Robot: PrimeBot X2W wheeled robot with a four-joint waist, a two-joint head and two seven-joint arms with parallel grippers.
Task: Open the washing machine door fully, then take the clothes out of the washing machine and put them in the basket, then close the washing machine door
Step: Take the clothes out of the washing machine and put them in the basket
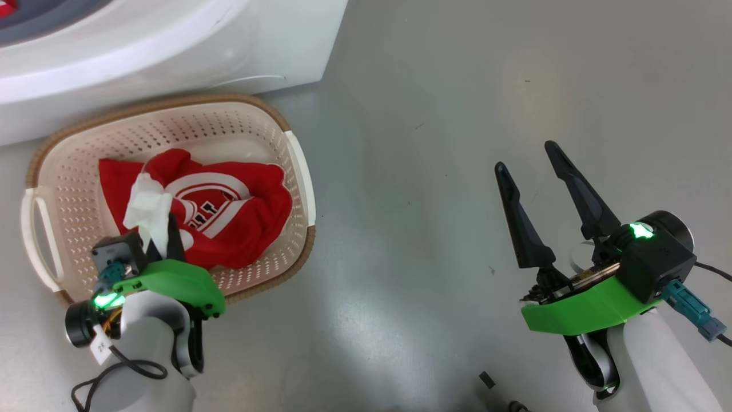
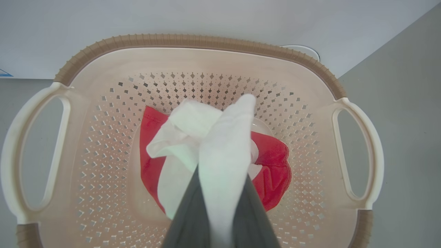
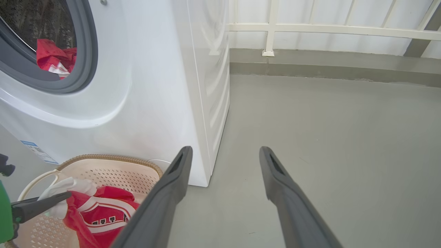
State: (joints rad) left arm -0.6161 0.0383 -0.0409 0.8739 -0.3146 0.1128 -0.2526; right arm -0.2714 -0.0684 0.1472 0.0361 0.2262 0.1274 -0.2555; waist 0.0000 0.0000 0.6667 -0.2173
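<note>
The cream basket [image 1: 171, 103] stands on the floor in front of the white washing machine [image 1: 171, 46]. A red garment [image 1: 229, 212] with white logo trim lies in it. My left gripper [image 1: 164, 229] hangs over the basket's near side, shut on a small white cloth [image 1: 147, 203]. In the left wrist view the white cloth [image 2: 220, 144] bunches between the fingers above the red garment [image 2: 272, 162]. My right gripper [image 1: 526, 157] stands open over bare floor. In the right wrist view more red clothes [image 3: 51, 57] lie inside the drum. The washing machine door is out of view.
The machine's right side [image 3: 206, 86] faces open grey floor [image 3: 327, 137]. A pale railing and low wall [image 3: 310, 29] close off the back. Small dark bits [image 1: 486, 379] lie on the floor by my right arm. A blue label [image 3: 34, 150] marks the machine's lower corner.
</note>
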